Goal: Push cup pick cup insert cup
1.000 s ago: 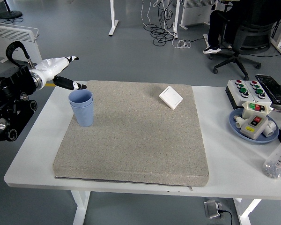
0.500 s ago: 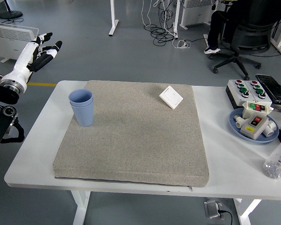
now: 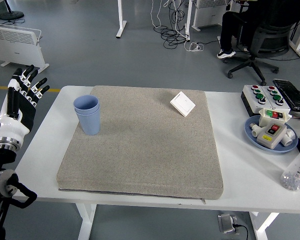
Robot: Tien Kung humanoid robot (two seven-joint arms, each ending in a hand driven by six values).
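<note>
Two blue cups [image 3: 88,114] stand nested, one inside the other, upright on the grey mat [image 3: 140,145] near its far left corner. My left hand [image 3: 21,97] is off the table's left edge, raised with fingers spread and pointing up, holding nothing, well clear of the cups. The right arm is out of view.
A white square switch plate [image 3: 182,103] lies on the mat's far right part. At the table's right side sit a button box [image 3: 264,96], a blue dish [image 3: 270,133] with switch parts and a clear bottle [image 3: 297,170]. A person sits on an office chair [image 3: 262,40] behind.
My left hand pulled back from beside the cups, swung out over the left edge and came up higher and nearer, fingers now upright. The nested cups have not moved.
</note>
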